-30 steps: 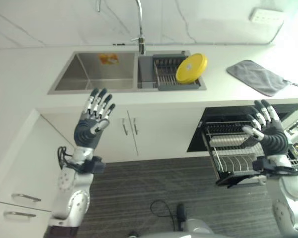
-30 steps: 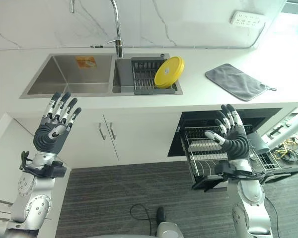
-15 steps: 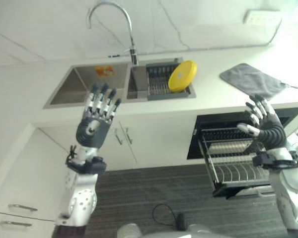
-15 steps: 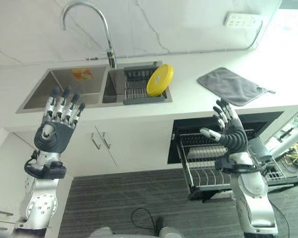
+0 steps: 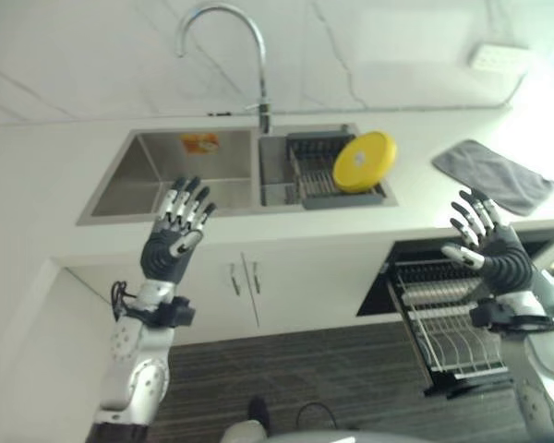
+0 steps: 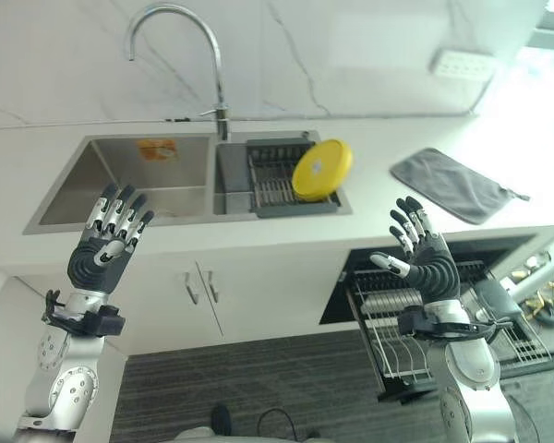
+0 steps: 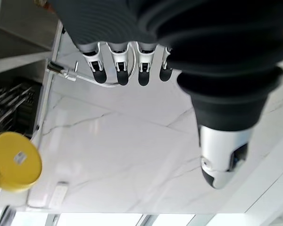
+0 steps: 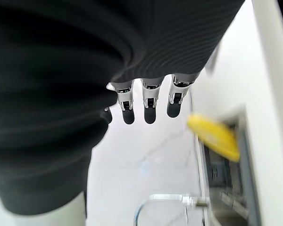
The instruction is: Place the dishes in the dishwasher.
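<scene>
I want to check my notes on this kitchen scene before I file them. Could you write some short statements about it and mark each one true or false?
1. The yellow plate leans in the rack in the sink. True.
2. The left robot hand holds the plate. False: it is open, raised in front of the counter, holding nothing.
3. The dishwasher rack is pulled out. True.
4. The grey cloth lies in the sink. False: it lies on the counter, right of the sink.
5. The right robot hand is open. True.

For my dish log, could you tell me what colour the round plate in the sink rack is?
The round plate is plain yellow, seen best in the right eye view.
</scene>
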You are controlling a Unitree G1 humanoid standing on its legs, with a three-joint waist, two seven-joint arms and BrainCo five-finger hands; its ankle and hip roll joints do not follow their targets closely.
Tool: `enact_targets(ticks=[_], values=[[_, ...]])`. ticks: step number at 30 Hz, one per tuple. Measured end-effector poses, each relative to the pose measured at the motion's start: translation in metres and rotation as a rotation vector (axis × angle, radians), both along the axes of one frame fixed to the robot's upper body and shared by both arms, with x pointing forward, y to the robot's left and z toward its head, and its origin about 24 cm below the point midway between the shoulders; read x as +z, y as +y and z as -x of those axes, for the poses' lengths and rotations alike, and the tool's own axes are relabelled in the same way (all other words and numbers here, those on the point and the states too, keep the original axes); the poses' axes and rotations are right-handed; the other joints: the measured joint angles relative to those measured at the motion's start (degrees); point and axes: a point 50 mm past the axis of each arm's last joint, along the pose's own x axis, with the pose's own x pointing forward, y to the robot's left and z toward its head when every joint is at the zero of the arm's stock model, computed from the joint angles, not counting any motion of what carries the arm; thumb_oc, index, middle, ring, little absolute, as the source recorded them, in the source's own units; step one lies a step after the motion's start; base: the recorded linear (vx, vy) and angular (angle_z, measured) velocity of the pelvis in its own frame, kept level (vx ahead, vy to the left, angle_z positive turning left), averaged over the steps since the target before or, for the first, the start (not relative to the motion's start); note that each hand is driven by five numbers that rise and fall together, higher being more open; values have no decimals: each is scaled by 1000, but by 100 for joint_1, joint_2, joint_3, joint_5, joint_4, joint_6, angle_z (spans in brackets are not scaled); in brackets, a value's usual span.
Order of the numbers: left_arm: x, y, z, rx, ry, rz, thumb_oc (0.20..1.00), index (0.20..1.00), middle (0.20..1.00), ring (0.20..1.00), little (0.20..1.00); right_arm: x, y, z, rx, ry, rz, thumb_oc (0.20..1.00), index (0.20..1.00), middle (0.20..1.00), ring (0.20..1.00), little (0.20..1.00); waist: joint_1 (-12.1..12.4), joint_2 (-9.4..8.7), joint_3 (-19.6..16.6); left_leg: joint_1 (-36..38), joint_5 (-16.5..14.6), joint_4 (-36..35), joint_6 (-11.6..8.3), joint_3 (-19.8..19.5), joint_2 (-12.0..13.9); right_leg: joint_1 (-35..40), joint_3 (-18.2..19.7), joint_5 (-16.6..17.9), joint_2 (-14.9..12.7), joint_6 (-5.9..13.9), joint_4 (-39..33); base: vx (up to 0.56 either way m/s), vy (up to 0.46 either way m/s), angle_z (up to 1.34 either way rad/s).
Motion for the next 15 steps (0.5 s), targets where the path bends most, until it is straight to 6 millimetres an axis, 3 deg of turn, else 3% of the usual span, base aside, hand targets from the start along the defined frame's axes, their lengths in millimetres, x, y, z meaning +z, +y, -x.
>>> enact_targets(ticks=[1,2,5,6,9,11,13,15], values=[[0,0,0,-2,7,-8,1000,1000,1000,1000,1000,-1,0,0,1,9,-5,1000,1000,1000,1000,1000,47,-61,-37,61,-6,-66,87,-20,-46,-12,10,66,-43,91,101,134,135,20],[0,1,-1,-3,14,-13,1000,1000,1000,1000,1000,-2,0,0,0,15,-8,1000,1000,1000,1000,1000,90,10,6,143,25,-122,115,-35,-70,-19,15,75,-57,110,202,102,106,18],[1,0,0,-1,13,-23,1000,1000,1000,1000,1000,-5,2,-5,23,48,-7,1000,1000,1000,1000,1000,146,-31,-25,268,48,-268,257,-53,-130,-8,9,128,-98,243,277,92,118,7],[1,1,0,3,17,-40,1000,1000,1000,1000,1000,-6,2,-5,28,65,6,1000,1000,1000,1000,1000,170,-27,-23,271,28,-289,273,-26,-141,-7,1,179,-95,346,241,116,187,-2],[3,3,-1,53,24,-194,1000,1000,1000,1000,1000,-10,-3,-6,22,133,89,1000,1000,1000,1000,1000,183,50,15,350,11,-350,279,-27,-116,-11,8,187,-55,367,335,72,171,-3],[3,4,-1,67,24,-208,1000,1000,1000,1000,1000,-11,-4,-6,17,148,97,1000,1000,1000,1000,1000,175,94,30,418,-48,-352,267,-25,-113,-24,11,156,-51,409,491,45,166,-3],[2,2,-1,68,24,-197,1000,1000,1000,1000,1000,-12,-4,-9,17,151,93,1000,1000,1000,1000,1000,158,139,41,423,-145,-355,272,-26,-104,-221,30,132,-52,439,834,21,160,-11],[1,-1,-2,66,22,-170,1000,1000,1000,1000,1000,-11,-3,-11,17,145,112,1000,1000,1000,1000,1000,112,258,78,417,-172,-355,338,-22,-32,-653,39,121,-40,455,1623,28,163,-9]])
